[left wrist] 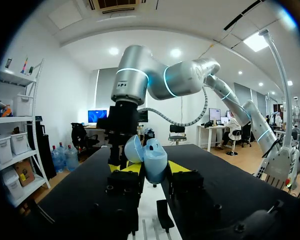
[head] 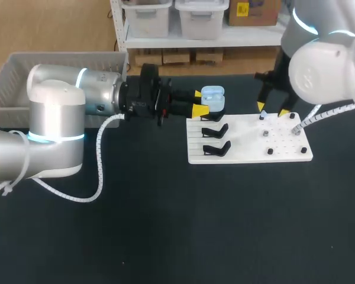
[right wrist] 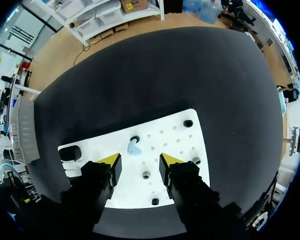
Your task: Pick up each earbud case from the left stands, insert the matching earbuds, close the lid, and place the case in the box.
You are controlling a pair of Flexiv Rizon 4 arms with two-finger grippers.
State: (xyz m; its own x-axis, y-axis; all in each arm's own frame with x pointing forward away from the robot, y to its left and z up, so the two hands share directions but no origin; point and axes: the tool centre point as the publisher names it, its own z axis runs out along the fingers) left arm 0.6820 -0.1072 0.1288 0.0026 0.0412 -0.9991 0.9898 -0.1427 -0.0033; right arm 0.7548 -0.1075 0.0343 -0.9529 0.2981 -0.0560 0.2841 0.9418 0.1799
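Observation:
A light blue earbud case (head: 213,98) with its lid up is held above the white board's (head: 248,155) far left corner, my left gripper (head: 200,103) shut on its sides. In the left wrist view the case (left wrist: 153,161) sits between the yellow tips of my left gripper (left wrist: 151,168). My right gripper (head: 272,110) hangs over the board's far right part, fingers apart. In the right wrist view a light blue earbud (right wrist: 134,147) stands on the board (right wrist: 175,132) just ahead of my right gripper (right wrist: 139,162), touching neither finger.
Three black stands (head: 216,130) (head: 216,149) stand bare on the board's left part. Small pegs (head: 296,129) (head: 270,151) dot its right part. A grey box (head: 23,71) sits at the back left, behind my left arm.

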